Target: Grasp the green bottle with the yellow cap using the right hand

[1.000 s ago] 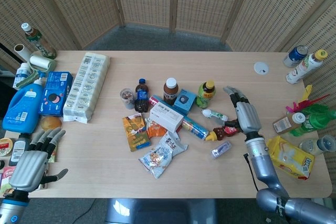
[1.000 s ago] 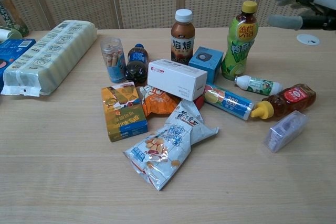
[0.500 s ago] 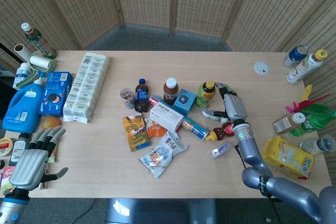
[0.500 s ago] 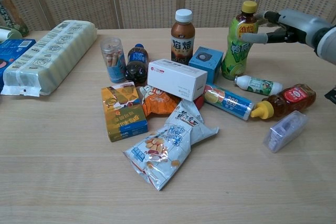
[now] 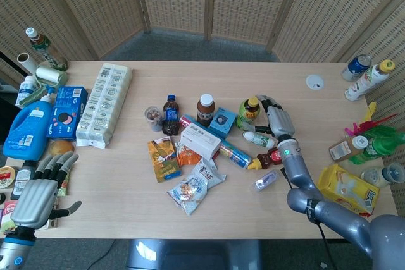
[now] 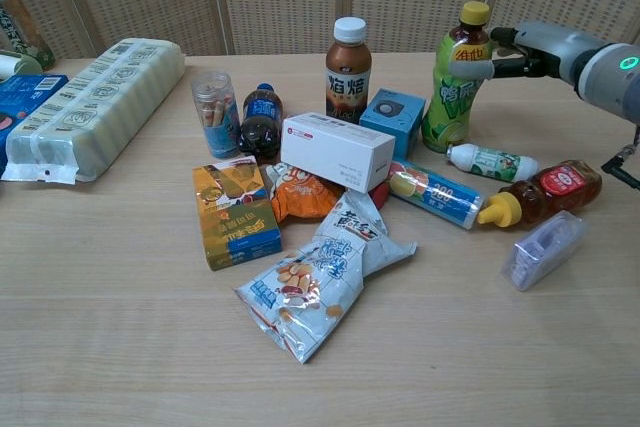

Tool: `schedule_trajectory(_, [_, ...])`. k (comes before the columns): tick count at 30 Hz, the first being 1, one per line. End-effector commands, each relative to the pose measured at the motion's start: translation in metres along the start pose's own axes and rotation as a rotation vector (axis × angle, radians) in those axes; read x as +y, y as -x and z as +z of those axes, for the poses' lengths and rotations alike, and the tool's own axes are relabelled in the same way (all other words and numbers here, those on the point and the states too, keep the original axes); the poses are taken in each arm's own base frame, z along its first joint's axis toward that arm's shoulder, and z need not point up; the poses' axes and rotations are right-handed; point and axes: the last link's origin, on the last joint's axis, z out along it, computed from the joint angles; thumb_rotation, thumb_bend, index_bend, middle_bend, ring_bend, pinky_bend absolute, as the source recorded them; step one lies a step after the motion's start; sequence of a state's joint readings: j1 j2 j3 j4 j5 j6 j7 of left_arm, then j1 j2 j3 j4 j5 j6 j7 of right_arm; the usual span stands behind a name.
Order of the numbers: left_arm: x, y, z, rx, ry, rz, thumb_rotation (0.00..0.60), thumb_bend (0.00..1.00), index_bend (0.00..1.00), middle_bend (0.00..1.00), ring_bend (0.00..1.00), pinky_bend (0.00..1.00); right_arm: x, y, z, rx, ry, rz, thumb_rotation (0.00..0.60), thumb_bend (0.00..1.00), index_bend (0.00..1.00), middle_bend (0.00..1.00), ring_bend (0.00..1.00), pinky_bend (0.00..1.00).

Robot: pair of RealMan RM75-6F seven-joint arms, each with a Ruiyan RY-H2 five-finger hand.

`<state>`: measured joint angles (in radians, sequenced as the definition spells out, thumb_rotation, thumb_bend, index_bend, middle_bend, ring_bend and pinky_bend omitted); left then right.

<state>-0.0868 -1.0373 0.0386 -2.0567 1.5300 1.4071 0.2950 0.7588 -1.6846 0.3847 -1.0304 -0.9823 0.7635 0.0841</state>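
Note:
The green bottle (image 6: 450,97) with the yellow cap (image 6: 474,13) stands upright in the middle of the table, right of a blue box; in the head view the green bottle (image 5: 248,113) is just left of my right hand (image 5: 276,118). My right hand (image 6: 535,47) reaches in from the right at the height of the bottle's shoulder. Its thumb lies across the front of the upper label and its other fingers are at the far side, spread around the bottle without a visible firm grip. My left hand (image 5: 38,194) hovers empty at the table's near left corner, fingers apart.
A brown bottle with a white cap (image 6: 347,57) and a blue box (image 6: 392,119) stand left of the green bottle. Below it lie a small white bottle (image 6: 490,161), a honey bottle (image 6: 540,192) and a white carton (image 6: 337,150). More bottles (image 5: 367,74) line the right edge.
My right hand has moved left from open space near the right side of the table to the green bottle, and its thumb now overlaps the label. The bottle and left hand stay put.

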Motion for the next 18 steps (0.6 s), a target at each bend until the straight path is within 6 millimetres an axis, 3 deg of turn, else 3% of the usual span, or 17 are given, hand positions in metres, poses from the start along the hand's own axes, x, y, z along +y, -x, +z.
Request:
schedule_trajectory(1, [0.000, -0.001, -0.001, 0.001, -0.005, 0.002, 0.600, 0.22, 0.07, 0.03, 0.00, 0.00, -0.005, 0.004, 0.007, -0.014, -0.002, 0.011, 0.271, 0.00, 0.00, 0.00, 0.00, 0.02])
schedule_trajectory(14, [-0.005, -0.005, -0.006, 0.011, -0.045, 0.012, 0.600, 0.22, 0.07, 0.02, 0.00, 0.00, -0.021, 0.017, 0.035, -0.061, 0.010, 0.035, 0.270, 0.00, 0.00, 0.00, 0.00, 0.02])
schedule_trajectory(18, [-0.006, -0.006, -0.009, 0.013, -0.057, 0.014, 0.600, 0.22, 0.07, 0.02, 0.00, 0.00, -0.022, 0.020, 0.043, -0.064, 0.036, 0.064, 0.368, 0.00, 0.00, 0.02, 0.00, 0.12])
